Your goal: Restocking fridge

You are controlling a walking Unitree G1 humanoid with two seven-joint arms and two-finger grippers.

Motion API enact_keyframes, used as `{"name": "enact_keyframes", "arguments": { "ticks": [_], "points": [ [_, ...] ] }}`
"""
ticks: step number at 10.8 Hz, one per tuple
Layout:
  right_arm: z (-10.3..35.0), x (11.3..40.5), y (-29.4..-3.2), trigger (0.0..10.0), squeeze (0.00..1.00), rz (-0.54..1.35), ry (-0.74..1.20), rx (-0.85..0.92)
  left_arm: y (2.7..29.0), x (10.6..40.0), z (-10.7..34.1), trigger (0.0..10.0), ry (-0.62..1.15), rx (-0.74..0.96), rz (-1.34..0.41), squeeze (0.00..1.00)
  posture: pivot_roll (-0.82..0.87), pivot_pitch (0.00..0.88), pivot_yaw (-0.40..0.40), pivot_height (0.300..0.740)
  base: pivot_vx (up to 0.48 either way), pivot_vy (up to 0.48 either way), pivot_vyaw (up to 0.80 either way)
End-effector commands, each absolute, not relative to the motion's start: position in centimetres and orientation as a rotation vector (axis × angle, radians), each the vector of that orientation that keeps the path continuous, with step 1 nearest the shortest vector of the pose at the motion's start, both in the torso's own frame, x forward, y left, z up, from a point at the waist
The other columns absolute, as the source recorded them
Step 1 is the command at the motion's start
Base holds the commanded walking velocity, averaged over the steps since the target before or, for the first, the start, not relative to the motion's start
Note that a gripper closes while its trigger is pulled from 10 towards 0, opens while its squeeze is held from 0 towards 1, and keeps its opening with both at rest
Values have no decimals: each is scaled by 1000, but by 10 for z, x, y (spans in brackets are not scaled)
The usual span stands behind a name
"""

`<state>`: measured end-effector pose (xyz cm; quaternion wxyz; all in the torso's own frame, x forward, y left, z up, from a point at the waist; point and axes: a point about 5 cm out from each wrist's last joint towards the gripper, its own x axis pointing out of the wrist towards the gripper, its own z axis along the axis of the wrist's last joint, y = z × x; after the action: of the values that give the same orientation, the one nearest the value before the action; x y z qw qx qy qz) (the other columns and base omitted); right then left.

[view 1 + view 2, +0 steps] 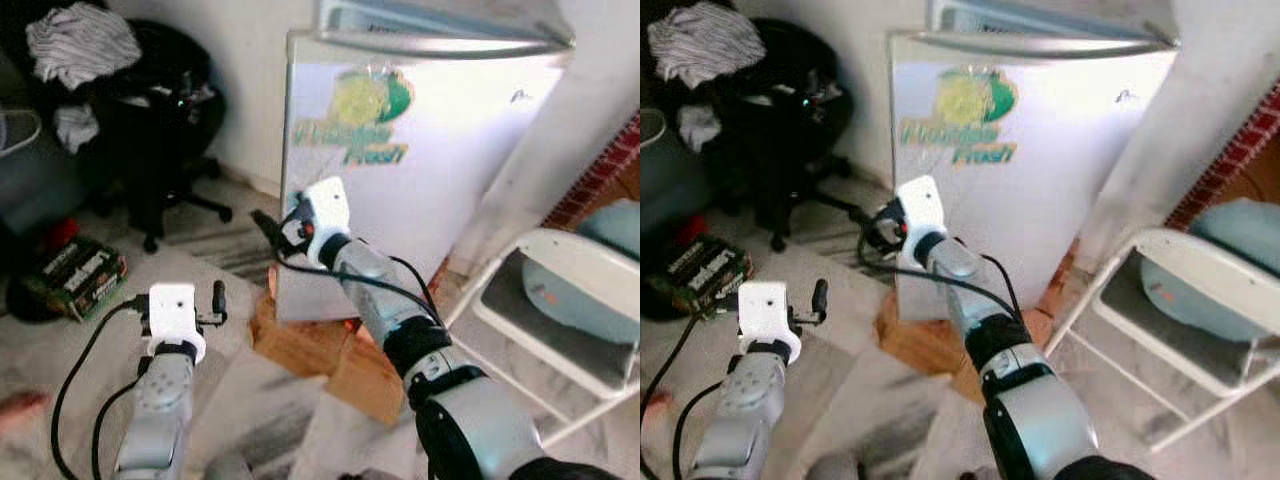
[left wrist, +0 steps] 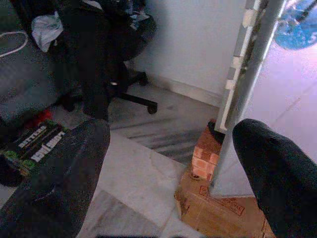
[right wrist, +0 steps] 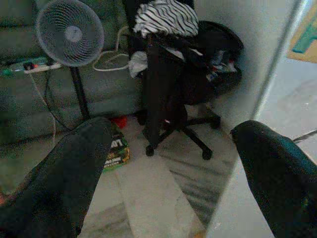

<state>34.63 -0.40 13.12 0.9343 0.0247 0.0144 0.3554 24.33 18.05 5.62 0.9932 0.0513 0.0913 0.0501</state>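
A small silver fridge (image 1: 420, 150) with a green and yellow logo on its door stands on red bricks (image 2: 203, 158) and a piece of cardboard. My right gripper (image 1: 270, 230) is raised beside the door's lower left edge (image 2: 245, 84). It is open, with nothing between its black fingers (image 3: 64, 168). My left gripper (image 1: 215, 300) hangs lower and further left, over the pale floor. It is open and empty too, with its fingers (image 2: 54, 173) pointing toward the fridge's left corner.
A black office chair (image 1: 150, 110) piled with clothes stands left of the fridge. A white folding chair (image 1: 560, 300) holding a pale blue cushion is at the right. A box of cans (image 1: 80, 270) lies on the floor at left, and a fan (image 3: 69, 32) stands further back.
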Motion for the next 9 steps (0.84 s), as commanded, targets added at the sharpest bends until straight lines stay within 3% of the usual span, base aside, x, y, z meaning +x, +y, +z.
{"name": "enact_keyframes", "arguments": {
  "ticks": [1,2,4,5,6,7,9],
  "points": [
    [170,320,70,10000,0,897,-91,204,184,241,59,10000,178,114,119,0,271,0,-103,740,0,0,0],
    [148,328,33,10000,0,788,-87,169,186,239,58,10000,178,113,124,0,258,0,-100,740,0,0,0],
    [109,332,-73,10000,0,430,-66,69,179,243,61,10000,148,135,63,0,189,0,-57,740,0,0,0],
    [104,329,-94,10000,0,347,-58,69,176,244,62,10000,143,153,38,0,178,0,-48,740,0,0,0],
    [97,316,-132,10000,0,201,-64,13,168,248,65,10000,122,178,-23,0,146,0,-19,740,0,0,0],
    [95,309,-143,10000,0,163,-64,-25,167,250,65,10000,117,182,-32,0,132,0,-11,740,0,0,0],
    [82,292,-170,10000,0,47,-19,-49,158,259,69,10000,88,170,-74,0,99,0,1,740,0,0,-800]
  ]
}}
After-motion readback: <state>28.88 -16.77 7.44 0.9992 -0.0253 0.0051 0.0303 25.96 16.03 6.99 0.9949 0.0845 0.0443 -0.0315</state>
